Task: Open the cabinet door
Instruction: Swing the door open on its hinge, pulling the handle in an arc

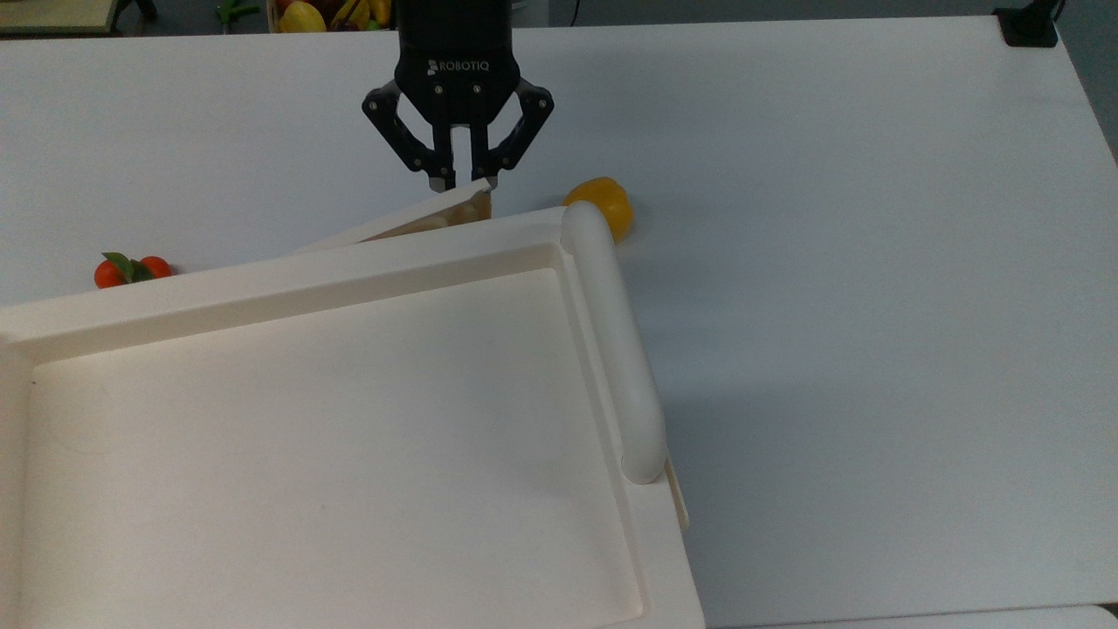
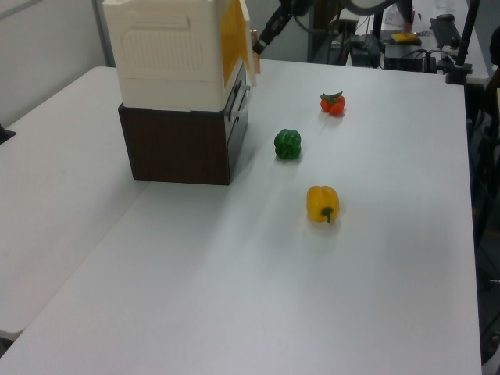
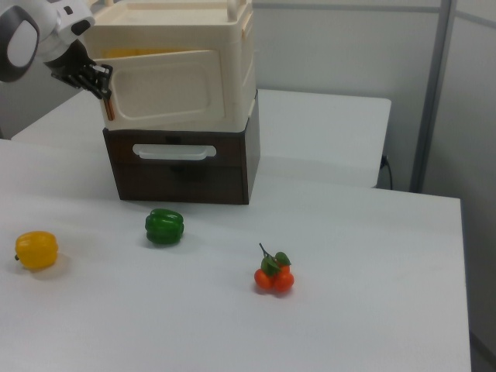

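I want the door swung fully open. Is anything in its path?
Nothing visible. The door is ajar, the gripper holding its free edge. The green pepper, yellow pepper and tomatoes lie low on the table, under its swing.

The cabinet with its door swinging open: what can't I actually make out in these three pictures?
- Inside the cabinet: the right view shows a thin yellowish gap; the cabinet door blocks the rest.
- Green pepper: in the top view, hidden under the cabinet's wide top.
- Where the claw meets the door's edge: too small in the left view to see how it grips.
- Arm above the claw: cut off by the top view's upper edge.
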### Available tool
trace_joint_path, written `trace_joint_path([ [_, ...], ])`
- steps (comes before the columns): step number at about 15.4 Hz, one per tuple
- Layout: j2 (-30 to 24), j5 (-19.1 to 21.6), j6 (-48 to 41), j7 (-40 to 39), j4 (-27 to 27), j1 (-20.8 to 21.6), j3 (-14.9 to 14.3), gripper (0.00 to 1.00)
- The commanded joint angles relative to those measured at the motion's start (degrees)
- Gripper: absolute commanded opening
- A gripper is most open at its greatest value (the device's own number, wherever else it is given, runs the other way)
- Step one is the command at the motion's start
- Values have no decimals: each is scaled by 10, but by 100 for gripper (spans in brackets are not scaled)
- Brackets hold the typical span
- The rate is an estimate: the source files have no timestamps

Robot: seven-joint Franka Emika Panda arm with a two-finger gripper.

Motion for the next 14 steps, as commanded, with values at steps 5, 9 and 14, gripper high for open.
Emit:
trace_joint_path([
  [5,-79,1,-150,-11,-51,-40,-7,3],
  [9,-98,6,-190,-18,-57,-61,-13,3],
  [14,-111,13,-241,-66,-58,-112,-15,7],
])
